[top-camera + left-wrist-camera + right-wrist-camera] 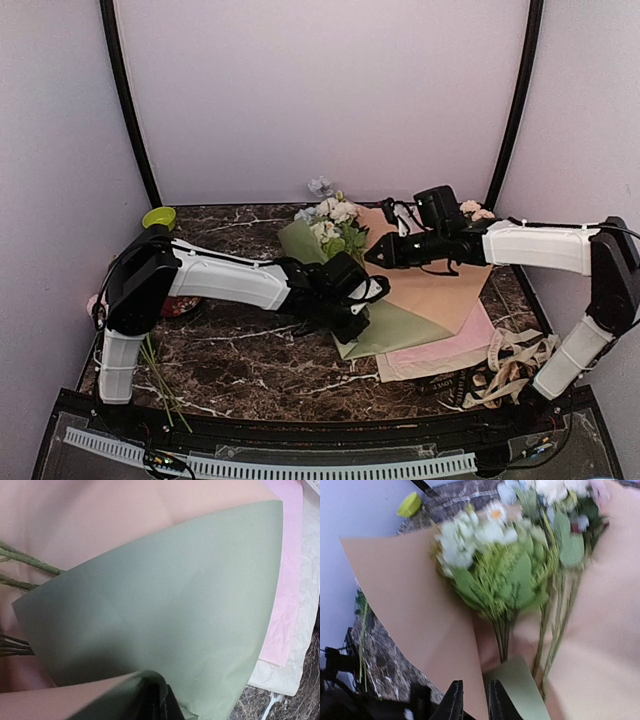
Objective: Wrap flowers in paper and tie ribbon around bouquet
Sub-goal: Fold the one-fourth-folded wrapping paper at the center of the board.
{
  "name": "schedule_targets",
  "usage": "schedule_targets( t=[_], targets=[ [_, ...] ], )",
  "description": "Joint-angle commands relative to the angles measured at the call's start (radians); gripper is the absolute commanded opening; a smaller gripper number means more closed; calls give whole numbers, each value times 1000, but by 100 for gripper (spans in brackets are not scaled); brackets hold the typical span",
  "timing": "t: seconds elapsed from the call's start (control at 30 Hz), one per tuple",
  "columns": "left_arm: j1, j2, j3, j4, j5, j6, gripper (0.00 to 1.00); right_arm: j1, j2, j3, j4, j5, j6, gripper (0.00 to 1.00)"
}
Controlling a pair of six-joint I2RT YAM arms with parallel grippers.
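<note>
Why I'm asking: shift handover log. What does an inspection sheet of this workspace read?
Surface: dark marble tabletop.
Job's things: cream-white and pale blue flowers, stems under the folded sage-green paper sheet; narrow black lettered ribbon loose, near right.
Clutter: tan kraft sheet, pink sheet, cream-beige ribbon, yellow-green bowl, loose green stems.
Grippers: left gripper shut on the paper; right gripper slightly parted, empty.
Cables: thin black lead by right wrist.
Surroundings: plain pale walls.

Top external: looks down from high behind over the whole table (250,360). Left wrist: close over the paper (175,620). Right wrist: close on the flowers (495,555). Both shared mid-frame from above.
</note>
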Motion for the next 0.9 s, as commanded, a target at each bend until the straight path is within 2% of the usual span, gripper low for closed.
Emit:
schedule_targets(
  t=[0.0, 0.1, 0.37, 0.53, 0.67, 0.87],
  targets=[
    [41, -91, -6, 42, 91, -119, 0, 5, -15, -158, 64, -53, 85, 17],
    [52, -122, -34, 84, 134, -147, 0, 14, 26, -222, 130, -117, 130, 14],
    [87, -193, -91, 165, 183, -247, 0, 19, 119, -300, 152, -105, 140, 12],
    [91, -230, -111, 196, 203, -281, 0, 18, 165, -289, 146, -76, 138, 12],
    [95, -220, -116, 238, 238, -333, 0, 21, 231, -285, 133, -81, 145, 11],
    [99, -156, -87, 246, 264, -391, 0, 31, 231, -282, 144, -78, 156, 11]
  ],
)
